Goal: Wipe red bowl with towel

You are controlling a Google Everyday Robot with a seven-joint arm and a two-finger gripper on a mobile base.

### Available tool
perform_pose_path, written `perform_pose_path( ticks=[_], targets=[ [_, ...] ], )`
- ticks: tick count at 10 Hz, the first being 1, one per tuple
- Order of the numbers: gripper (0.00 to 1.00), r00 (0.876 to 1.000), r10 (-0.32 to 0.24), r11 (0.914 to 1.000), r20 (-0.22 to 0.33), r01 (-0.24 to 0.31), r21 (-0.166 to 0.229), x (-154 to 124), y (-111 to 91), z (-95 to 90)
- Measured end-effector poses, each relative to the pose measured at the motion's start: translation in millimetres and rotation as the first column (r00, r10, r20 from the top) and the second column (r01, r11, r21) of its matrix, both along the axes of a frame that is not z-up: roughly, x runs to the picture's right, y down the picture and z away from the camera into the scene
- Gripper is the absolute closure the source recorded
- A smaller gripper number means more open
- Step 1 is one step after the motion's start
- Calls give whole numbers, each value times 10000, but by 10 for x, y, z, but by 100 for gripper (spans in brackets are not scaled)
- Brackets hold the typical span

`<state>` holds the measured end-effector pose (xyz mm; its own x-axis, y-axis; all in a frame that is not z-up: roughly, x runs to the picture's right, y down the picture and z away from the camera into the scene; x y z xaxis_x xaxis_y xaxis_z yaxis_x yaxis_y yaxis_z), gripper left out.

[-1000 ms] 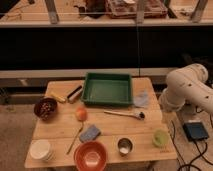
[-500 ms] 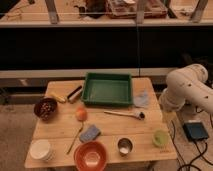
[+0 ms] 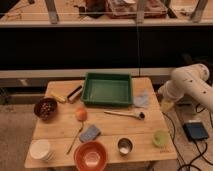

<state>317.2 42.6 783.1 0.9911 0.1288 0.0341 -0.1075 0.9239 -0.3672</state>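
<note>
The red bowl stands at the bottom centre, on the front edge of the table. Farther back, right of centre, the towel lies just beside the green tray. Near it, at the table's right edge, hangs the gripper, jaws spread wide.

My gripper: pale yellowish, right of green tray. Red bowl below tray: orange-red, paler centre. Towel beside tray: grey-blue.
</note>
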Motion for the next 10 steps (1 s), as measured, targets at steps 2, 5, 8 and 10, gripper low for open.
perform_pose_path(
  ticks=[2, 5, 8, 10],
  targets=[
    [35, 9973, 361, 9986, 638, -385, 362, 37, -169, 297],
    [35, 9961, 432, 9979, 772, -468, 455, 74, -206, 391],
    [35, 9896, -400, 9992, 1379, 389, 108, -14, -152, 392],
    [35, 9756, -1078, 9939, 1913, 1106, -40, -291, -88, 483]
  ],
)
